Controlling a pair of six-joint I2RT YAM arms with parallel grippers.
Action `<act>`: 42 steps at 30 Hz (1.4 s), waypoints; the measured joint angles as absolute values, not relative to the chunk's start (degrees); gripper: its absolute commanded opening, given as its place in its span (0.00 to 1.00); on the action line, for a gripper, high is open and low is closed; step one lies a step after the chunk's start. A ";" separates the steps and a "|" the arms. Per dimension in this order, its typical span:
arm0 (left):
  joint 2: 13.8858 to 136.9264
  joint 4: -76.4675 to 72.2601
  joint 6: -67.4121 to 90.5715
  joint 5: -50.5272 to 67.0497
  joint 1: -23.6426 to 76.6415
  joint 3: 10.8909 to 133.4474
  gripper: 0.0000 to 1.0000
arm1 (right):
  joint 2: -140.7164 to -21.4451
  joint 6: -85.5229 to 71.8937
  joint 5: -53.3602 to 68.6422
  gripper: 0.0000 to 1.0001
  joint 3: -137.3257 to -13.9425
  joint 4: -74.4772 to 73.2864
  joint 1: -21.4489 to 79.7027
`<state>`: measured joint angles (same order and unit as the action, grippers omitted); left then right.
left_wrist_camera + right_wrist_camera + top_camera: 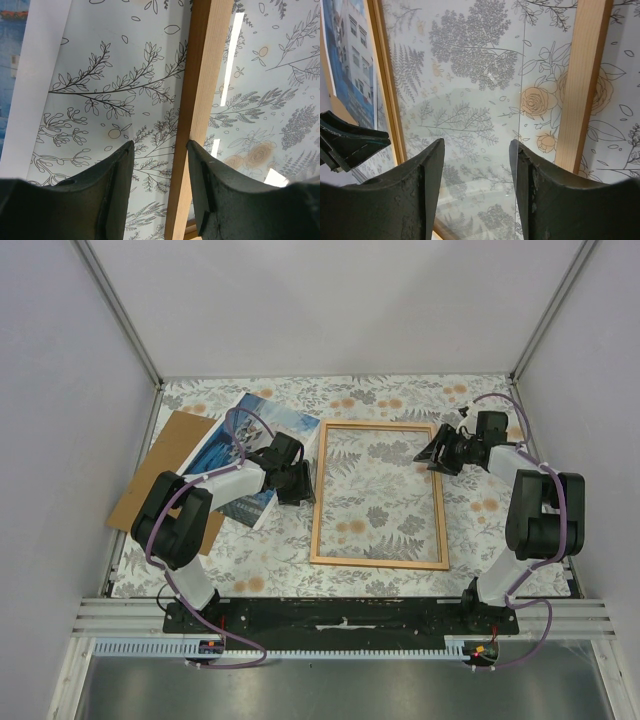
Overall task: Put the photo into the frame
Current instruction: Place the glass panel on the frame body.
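Note:
The frame (pixel 378 562) lies flat mid-table, a thin orange-brown wooden rectangle with a clear pane (pixel 470 90) in it; the pane's edge (pixel 522 75) runs a little inside the right rail (pixel 580 75). To its left lies the photo (pixel 268 420), picture side up, partly under my left arm. My left gripper (pixel 303 480) hangs open just over the frame's left rail (pixel 200 100), which runs between its fingers close to the right one; the photo's white border (pixel 35 75) shows further left. My right gripper (pixel 428 453) is open over the pane, inside the upper right rail, empty (pixel 476 145).
A plain brown backing board (pixel 165 455) lies at the left, partly under the photo. A floral cloth (pixel 480 510) covers the table, and white walls close it in at the back and both sides. My left gripper's fingers (pixel 345 145) show across the frame in the right wrist view.

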<state>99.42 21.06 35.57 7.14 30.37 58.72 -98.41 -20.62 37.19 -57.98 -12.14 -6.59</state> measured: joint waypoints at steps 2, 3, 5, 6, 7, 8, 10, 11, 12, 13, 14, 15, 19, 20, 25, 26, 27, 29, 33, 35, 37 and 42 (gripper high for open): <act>99.42 21.06 35.57 7.14 30.37 58.72 0.54 | -98.41 -20.23 36.29 0.62 -58.30 -12.75 -6.59; 99.42 21.06 35.57 7.14 30.37 58.72 0.54 | -98.41 -19.99 35.83 0.62 -58.41 -13.04 -6.59; 99.42 21.06 35.57 7.14 30.37 58.72 0.53 | -98.41 -19.68 35.05 0.62 -58.61 -13.56 -6.59; 99.42 21.06 35.57 7.14 30.37 58.72 0.53 | -98.41 -19.51 34.57 0.62 -58.70 -13.87 -6.59; 99.42 21.06 35.57 7.14 30.37 58.72 0.53 | -98.41 -19.38 34.15 0.63 -58.78 -14.22 -6.59; 99.42 21.06 35.57 7.14 30.37 58.72 0.53 | -98.41 -19.25 33.78 0.63 -58.96 -14.55 -6.59; 99.42 21.06 35.57 7.14 30.37 58.72 0.54 | -98.41 -18.94 33.04 0.63 -59.24 -15.11 -6.59; 99.39 21.06 35.57 7.11 30.37 58.72 0.53 | -98.41 -18.79 32.60 0.63 -59.48 -15.40 -6.59; 99.37 21.06 35.57 7.09 30.37 58.72 0.53 | -98.41 -18.57 32.23 0.63 -59.72 -15.68 -6.59; 99.37 21.06 35.57 7.09 30.37 58.72 0.53 | -98.41 -18.41 31.92 0.63 -59.96 -15.88 -6.59; 99.37 21.06 35.57 7.09 30.37 58.72 0.53 | -98.41 -18.35 31.55 0.63 -60.20 -16.05 -6.59; 99.37 21.06 35.57 7.07 30.37 58.72 0.54 | -98.41 -18.24 31.18 0.63 -60.45 -16.25 -6.59; 99.37 21.06 35.57 7.05 30.37 58.72 0.54 | -98.41 -17.76 29.93 0.63 -61.08 -16.95 -6.59; 99.37 21.06 35.57 7.05 30.37 58.72 0.53 | -98.41 -17.72 29.78 0.63 -61.14 -17.06 -6.59; 99.37 21.08 35.57 7.05 30.37 58.72 0.53 | -98.41 -17.30 28.99 0.63 -61.23 -17.85 -6.59; 99.37 21.06 35.57 7.05 30.37 58.72 0.54 | -98.41 -17.30 28.75 0.63 -61.34 -18.09 -6.59; 99.37 21.06 35.57 7.05 30.37 58.72 0.53 | -98.41 -17.28 28.51 0.63 -61.45 -18.28 -6.59; 99.37 21.06 35.57 7.05 30.37 58.72 0.53 | -98.41 -17.28 28.32 0.63 -61.91 -18.63 -6.59; 99.37 21.06 35.57 7.05 30.37 58.72 0.53 | -98.41 -17.28 27.66 0.63 -62.59 -18.98 -6.59; 99.37 21.08 35.57 7.05 30.37 58.72 0.54 | -98.41 -17.23 26.94 0.63 -62.83 -19.11 -6.59; 99.37 21.06 35.57 7.05 30.37 58.72 0.53 | -98.41 -17.10 26.44 0.63 -62.85 -19.22 -6.59; 99.37 21.06 35.57 7.05 30.37 58.72 0.53 | -98.41 -17.06 24.84 0.63 -62.85 -19.86 -6.22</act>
<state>99.37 21.06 35.57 7.05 30.37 58.72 -98.41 -17.06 24.84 -62.85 -19.86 -6.22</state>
